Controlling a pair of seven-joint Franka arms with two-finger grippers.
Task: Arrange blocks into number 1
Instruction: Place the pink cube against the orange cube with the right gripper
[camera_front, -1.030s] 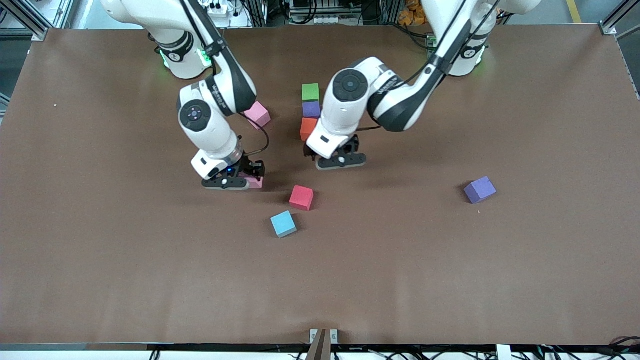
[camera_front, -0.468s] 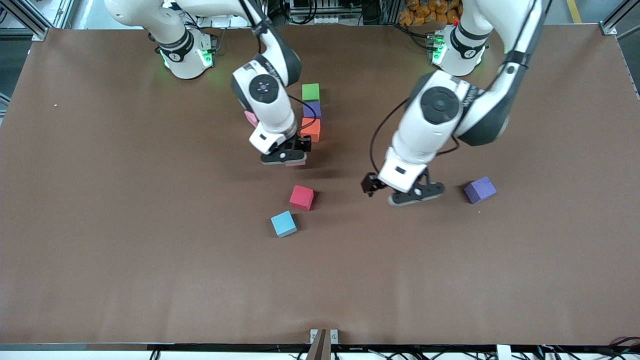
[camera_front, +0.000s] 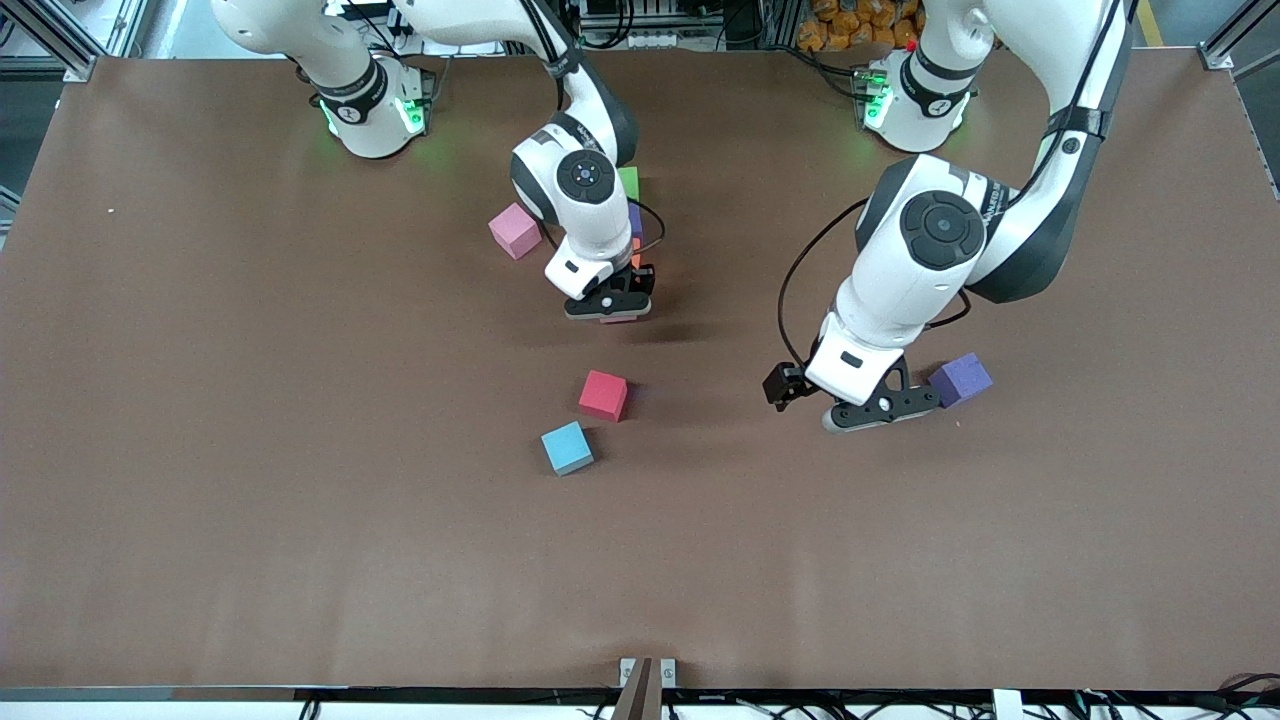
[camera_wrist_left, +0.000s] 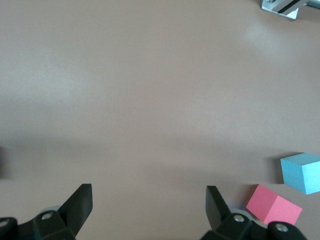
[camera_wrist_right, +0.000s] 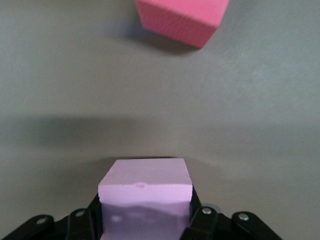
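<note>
Right gripper (camera_front: 609, 308) carried pink block (camera_wrist_right: 145, 192) (jaws clamped) beside column; left gripper (camera_front: 868, 412) jaws wide, empty; eight blocks.

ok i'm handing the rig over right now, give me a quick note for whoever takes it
Right gripper: shut on a pink block, over the table just camera-side of the column.
Left gripper: open, empty, high beside the loose purple block.
Column: green, purple and orange blocks, mostly hidden by the right arm.
Loose: second pink block beside the column; red block and blue block nearer the camera.
Done: three blocks lined up.
Left: place the held pink, then add the rest.
</note>
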